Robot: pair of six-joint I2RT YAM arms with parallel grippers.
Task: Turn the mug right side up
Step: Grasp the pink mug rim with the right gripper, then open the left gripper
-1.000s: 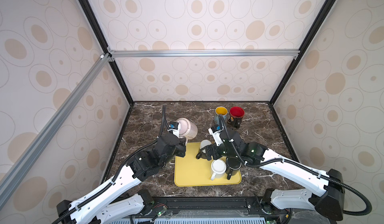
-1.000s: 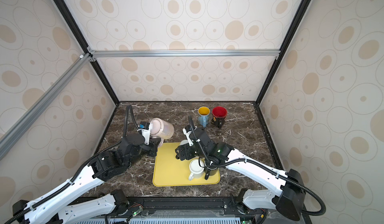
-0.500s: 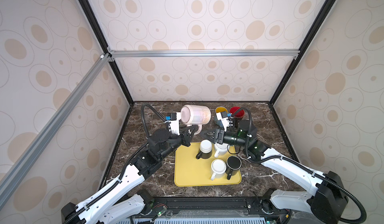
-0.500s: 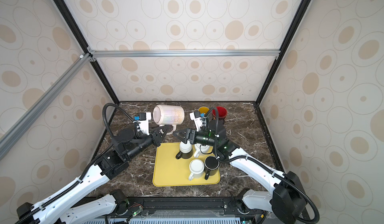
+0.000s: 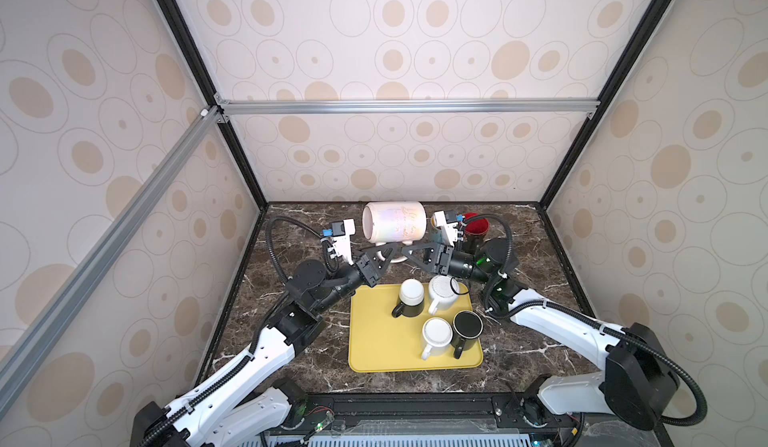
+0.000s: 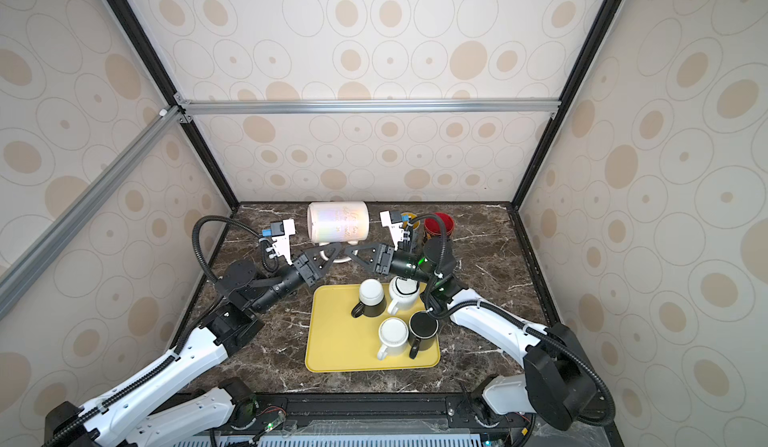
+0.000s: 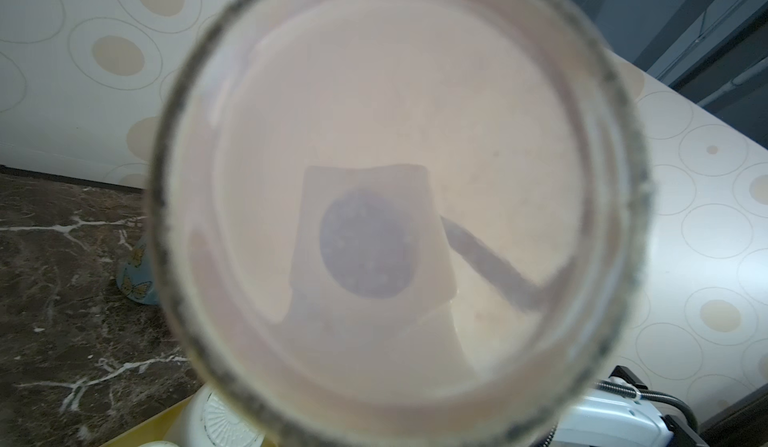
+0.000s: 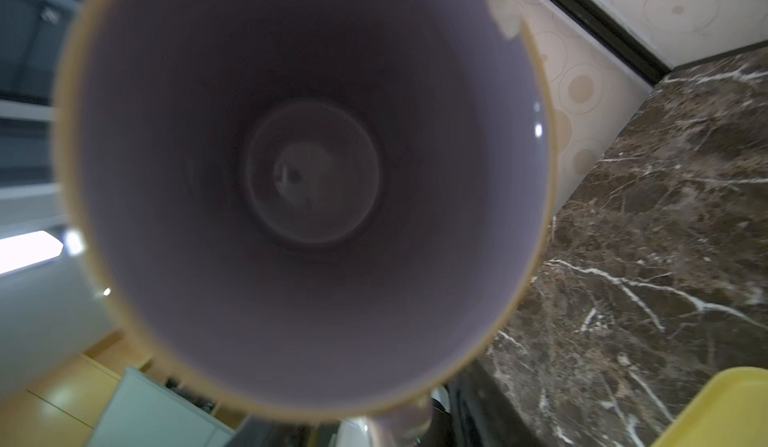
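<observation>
Centre frame, a pale pink mug (image 5: 394, 224) with a rainbow sheen; below it, a yellow tray (image 5: 374, 353) on dark brown, white-veined marble (image 5: 548, 249); cream walls (image 5: 415, 29) patterned with beige ovals.

Seven mugs (image 5: 394, 221), one yellow tray (image 5: 376, 355), two arms (image 5: 266, 351).

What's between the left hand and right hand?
The handle of the sideways mug, whose body sits just above; left hand and right hand flank it. Shows in both top views.

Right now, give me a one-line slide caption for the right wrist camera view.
Straight into the open mouth of the mug, with marble tabletop and a yellow tray corner beside it.
</observation>
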